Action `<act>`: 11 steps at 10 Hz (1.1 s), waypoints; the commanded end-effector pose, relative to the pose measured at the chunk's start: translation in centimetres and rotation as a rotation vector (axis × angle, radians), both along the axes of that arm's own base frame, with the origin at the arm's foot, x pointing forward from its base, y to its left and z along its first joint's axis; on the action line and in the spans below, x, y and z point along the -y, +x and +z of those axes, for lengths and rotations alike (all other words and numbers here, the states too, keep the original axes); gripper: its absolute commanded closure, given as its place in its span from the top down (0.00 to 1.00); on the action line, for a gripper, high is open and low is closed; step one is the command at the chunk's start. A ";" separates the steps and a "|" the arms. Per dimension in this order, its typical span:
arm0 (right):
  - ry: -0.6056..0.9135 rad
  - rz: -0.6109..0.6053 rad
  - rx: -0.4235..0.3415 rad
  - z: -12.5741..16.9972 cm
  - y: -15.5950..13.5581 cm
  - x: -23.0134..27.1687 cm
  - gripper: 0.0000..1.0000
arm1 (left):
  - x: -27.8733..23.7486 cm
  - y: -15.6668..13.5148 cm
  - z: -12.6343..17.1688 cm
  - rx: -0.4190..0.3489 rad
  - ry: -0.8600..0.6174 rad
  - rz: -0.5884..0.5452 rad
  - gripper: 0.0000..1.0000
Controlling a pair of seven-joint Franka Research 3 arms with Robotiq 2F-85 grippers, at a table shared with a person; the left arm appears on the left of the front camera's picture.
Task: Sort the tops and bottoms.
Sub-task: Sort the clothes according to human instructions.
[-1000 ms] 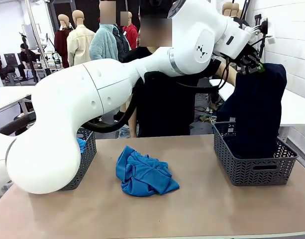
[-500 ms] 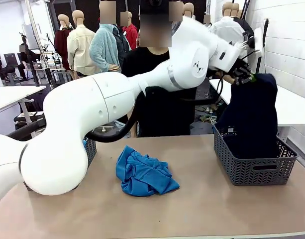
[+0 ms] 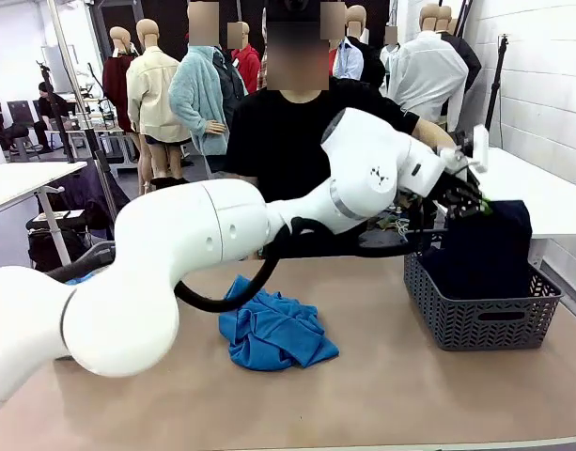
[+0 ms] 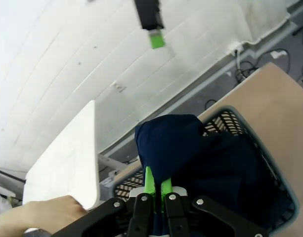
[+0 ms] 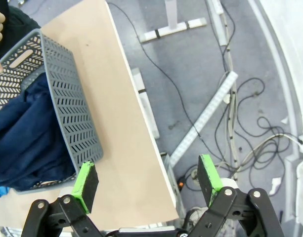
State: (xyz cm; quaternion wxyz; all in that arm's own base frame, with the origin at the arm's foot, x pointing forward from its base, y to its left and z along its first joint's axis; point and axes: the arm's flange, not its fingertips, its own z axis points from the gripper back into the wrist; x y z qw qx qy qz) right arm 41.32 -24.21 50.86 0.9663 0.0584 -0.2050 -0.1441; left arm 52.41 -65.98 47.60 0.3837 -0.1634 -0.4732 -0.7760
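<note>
From where I stand, the robot's left arm [image 3: 241,221] reaches in from the left and stretches clear across the middle to the far right, its elbow bulging low and its forearm slanting upward. Its wrist [image 3: 424,169] tips down toward the left gripper [image 4: 158,182], whose green-padded fingers are pinched closed, nearly parallel. The right gripper [image 5: 148,175] holds its two fingers spread wide apart.

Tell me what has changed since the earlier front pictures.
The left gripper has come down toward the right-hand basket, lowering the dark navy garment it grips further in. The left arm has dropped with it. The blue shirt on the table and that basket stayed put.
</note>
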 end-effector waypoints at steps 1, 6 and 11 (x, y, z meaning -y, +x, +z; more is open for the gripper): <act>-0.013 0.003 -0.019 0.1 -0.1 0.0 1.00 | 10.0 10.9 2.0 -0.006 0.004 -0.033 0.00; -0.013 0.003 -0.019 0.1 -0.1 0.0 1.00 | 7.9 10.8 -3.3 -0.122 0.060 0.032 0.00; -0.013 0.003 -0.019 0.1 -0.1 0.0 1.00 | 7.2 9.9 -3.2 -0.176 0.092 0.036 0.57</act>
